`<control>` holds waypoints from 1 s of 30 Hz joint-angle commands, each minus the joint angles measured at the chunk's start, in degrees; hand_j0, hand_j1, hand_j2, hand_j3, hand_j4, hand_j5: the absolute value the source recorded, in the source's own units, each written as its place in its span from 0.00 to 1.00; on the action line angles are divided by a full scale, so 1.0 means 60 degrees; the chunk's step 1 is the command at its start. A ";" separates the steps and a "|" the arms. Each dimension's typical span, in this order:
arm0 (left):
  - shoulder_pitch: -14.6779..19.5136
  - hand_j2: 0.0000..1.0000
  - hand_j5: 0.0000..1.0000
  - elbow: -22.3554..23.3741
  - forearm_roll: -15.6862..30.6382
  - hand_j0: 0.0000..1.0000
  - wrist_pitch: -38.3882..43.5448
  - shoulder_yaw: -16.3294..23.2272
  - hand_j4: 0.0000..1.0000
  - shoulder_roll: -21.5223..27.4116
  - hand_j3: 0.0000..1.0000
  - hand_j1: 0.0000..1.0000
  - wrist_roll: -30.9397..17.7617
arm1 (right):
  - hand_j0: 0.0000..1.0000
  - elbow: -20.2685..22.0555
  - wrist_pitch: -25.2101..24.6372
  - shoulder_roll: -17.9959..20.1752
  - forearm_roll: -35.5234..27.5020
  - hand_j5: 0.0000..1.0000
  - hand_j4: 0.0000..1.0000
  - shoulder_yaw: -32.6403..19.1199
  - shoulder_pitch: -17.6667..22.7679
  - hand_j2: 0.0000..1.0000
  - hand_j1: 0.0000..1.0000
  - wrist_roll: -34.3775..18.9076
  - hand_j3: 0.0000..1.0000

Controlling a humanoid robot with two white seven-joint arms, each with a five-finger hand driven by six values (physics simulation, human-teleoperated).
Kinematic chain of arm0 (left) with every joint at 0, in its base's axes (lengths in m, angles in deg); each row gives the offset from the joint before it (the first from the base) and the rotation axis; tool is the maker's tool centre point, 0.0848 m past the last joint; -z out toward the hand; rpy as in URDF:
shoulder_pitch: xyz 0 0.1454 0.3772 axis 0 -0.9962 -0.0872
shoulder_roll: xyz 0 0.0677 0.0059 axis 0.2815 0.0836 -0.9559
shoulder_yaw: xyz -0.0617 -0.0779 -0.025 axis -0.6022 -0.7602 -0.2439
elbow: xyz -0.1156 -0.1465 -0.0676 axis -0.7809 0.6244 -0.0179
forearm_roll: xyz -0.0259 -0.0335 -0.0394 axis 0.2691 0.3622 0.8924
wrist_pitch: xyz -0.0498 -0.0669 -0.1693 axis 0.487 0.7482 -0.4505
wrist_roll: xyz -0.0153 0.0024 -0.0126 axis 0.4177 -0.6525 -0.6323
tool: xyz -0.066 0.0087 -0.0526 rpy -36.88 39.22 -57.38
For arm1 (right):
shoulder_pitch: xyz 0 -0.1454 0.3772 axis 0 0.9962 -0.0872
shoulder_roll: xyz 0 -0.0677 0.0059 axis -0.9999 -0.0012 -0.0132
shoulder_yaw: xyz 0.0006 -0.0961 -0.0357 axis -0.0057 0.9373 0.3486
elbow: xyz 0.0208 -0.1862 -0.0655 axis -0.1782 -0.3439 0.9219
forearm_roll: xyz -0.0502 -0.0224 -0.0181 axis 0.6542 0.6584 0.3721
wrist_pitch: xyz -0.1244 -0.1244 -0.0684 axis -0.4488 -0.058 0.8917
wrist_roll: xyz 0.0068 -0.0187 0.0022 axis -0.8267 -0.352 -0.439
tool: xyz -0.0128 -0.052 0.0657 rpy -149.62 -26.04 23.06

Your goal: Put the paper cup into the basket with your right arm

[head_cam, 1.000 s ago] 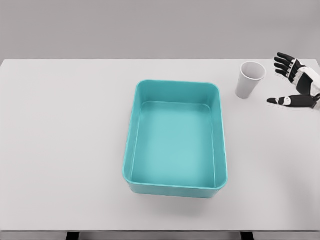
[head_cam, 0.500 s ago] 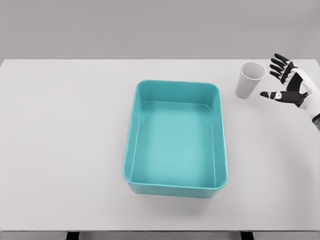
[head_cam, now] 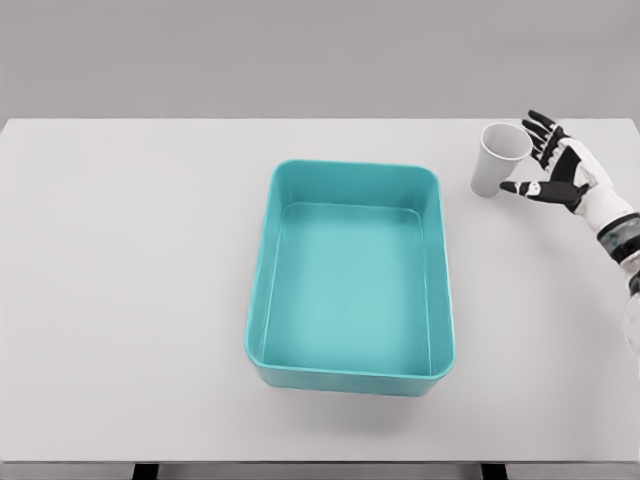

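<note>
One paper cup (head_cam: pixel 497 160) upright, mouth up | right hand (head_cam: pixel 556 175) beside it, fingers (head_cam: pixel 538 128) spread

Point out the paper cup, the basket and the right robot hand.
paper cup (head_cam: pixel 493 170), head view, on its white side wall.
basket (head_cam: pixel 347 378), head view, on its near teal wall.
right robot hand (head_cam: pixel 557 173), head view, on its palm.

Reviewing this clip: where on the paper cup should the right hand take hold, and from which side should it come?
Grip the paper cup around its side wall, about mid-height, coming from its right. It stands upright, mouth up, on the table, so its round tapered wall suits a wrap grasp. The right hand is open right beside it, and the basket lies on the cup's left.
</note>
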 commanded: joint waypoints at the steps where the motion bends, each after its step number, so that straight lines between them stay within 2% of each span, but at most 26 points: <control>1: 0.0000 1.00 1.00 0.0001 0.0000 1.00 0.0004 0.0001 1.00 0.0000 1.00 1.00 -0.0002 | 1.00 -0.0153 0.0020 -0.0110 0.0130 1.00 1.00 -0.0002 0.0000 1.00 1.00 0.0000 1.00; 10: 0.0000 1.00 1.00 0.0001 0.0000 1.00 0.0004 0.0001 1.00 0.0000 1.00 1.00 -0.0002 | 1.00 -0.0564 0.0210 -0.0228 0.0218 1.00 1.00 -0.0017 -0.0103 1.00 1.00 0.0000 1.00; 28: 0.0000 1.00 1.00 0.0001 0.0000 1.00 0.0004 0.0001 1.00 0.0000 1.00 1.00 -0.0002 | 1.00 -0.0593 0.0196 -0.0389 0.0423 1.00 1.00 -0.0032 -0.0278 1.00 1.00 0.0000 1.00; 30: 0.0000 1.00 1.00 0.0001 0.0000 1.00 -0.0011 0.0001 1.00 0.0000 1.00 1.00 -0.0002 | 1.00 -0.0827 0.0210 -0.0389 0.0423 1.00 1.00 -0.0032 -0.0410 1.00 1.00 0.0000 1.00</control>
